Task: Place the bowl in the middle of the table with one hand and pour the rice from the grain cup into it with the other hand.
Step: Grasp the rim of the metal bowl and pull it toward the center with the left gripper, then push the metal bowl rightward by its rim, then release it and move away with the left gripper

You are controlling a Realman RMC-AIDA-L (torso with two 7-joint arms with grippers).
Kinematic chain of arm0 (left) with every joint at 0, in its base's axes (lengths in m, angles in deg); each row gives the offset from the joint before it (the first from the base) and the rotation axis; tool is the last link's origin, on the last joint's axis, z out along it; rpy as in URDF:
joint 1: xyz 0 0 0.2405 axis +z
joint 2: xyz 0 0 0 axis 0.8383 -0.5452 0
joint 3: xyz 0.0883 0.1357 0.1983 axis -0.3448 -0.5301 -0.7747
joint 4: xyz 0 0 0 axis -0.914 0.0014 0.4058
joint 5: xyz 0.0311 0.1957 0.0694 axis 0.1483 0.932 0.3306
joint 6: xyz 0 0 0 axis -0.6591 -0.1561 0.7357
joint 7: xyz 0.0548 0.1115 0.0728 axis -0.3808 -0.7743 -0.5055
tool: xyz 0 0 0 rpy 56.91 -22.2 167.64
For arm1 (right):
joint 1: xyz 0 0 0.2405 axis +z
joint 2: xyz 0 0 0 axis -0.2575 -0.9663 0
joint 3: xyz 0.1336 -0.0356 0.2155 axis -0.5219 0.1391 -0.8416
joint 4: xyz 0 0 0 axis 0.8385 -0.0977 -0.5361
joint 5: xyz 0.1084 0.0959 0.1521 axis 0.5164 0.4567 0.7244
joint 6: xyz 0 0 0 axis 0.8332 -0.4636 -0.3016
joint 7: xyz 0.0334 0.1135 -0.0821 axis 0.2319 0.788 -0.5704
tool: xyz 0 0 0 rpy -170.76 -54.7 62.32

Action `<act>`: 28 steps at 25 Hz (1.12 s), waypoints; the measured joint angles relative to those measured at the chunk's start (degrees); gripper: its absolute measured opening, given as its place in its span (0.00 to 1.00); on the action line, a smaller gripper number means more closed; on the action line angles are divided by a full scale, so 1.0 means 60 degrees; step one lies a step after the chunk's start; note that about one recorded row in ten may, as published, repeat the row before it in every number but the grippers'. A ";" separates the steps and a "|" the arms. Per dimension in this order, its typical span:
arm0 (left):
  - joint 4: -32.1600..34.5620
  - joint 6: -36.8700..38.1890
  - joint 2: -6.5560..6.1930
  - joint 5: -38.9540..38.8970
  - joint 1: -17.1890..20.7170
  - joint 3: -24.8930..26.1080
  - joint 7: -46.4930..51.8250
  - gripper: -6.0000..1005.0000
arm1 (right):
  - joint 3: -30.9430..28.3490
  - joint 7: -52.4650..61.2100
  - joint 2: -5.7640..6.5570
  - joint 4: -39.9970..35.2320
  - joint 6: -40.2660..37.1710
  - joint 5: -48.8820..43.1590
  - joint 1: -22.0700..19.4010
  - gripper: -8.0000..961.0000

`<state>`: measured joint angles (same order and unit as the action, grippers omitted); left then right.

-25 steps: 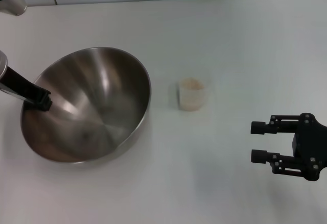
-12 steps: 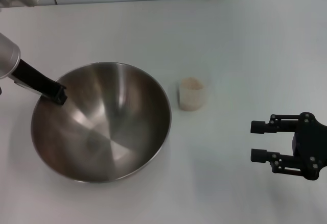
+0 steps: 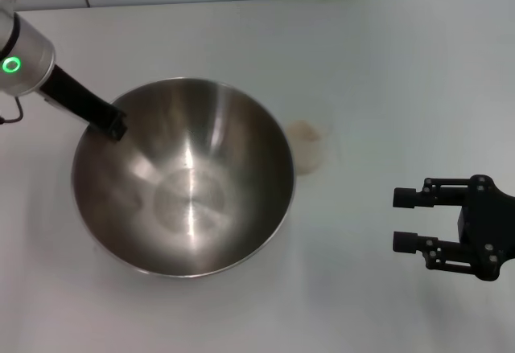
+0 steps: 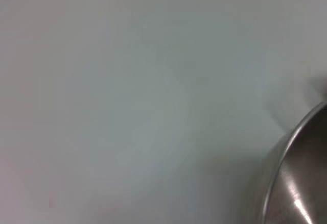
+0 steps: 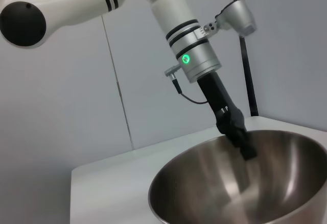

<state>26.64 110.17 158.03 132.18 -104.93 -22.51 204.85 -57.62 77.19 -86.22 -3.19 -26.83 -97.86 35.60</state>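
Table [image 3: 386, 63]: white, fills the head view. Bowl [image 3: 183, 178]: steel, centre-left of frame, pinched at its upper-left rim by the left gripper [image 3: 115, 125], fingers clamped on the wall, one inside, one apparently outside. Bowl looks roughly level, near edge not lifted.

Right gripper [image 3: 404, 219]: lower right of frame, jaws spread wide, holding nothing, well apart from everything.

Grain cup [image 3: 310, 146]: just right of the bowl's rim, partly hidden behind it, touching or nearly so; I cannot tell which. Rice [image 3: 304, 132] shows pale at its top.

Risk, my judgement: the bowl's right edge crowds the cup. Any further travel rightward could knock the cup over and spill rice. The rim pinch is also thin; the smooth steel could slip out.
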 joint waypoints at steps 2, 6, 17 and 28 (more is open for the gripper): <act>-0.0004 -0.0001 0.0002 -0.0069 -0.0034 -0.0012 -0.0011 0.02 | 0.0001 0.0000 0.0000 0.0006 0.0000 0.0000 0.0000 0.58; -0.0010 -0.0074 0.0004 -0.0362 -0.0119 -0.0135 -0.0035 0.02 | 0.0001 -0.0001 0.0001 0.0019 0.0009 0.0000 -0.0002 0.58; -0.0422 -0.0654 0.0004 -0.0480 -0.0064 -0.0452 -0.0135 0.02 | 0.0001 -0.0001 0.0000 -0.0033 0.0011 -0.0001 -0.0004 0.58; -0.1207 -0.1524 -0.0007 -0.0536 -0.0025 -0.0651 -0.0791 0.02 | 0.0000 -0.0001 0.0000 -0.0052 -0.0046 -0.0001 -0.0004 0.58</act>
<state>19.40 101.03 157.98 128.97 -105.08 -26.42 200.11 -57.62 77.19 -86.22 -3.50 -27.10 -97.86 35.58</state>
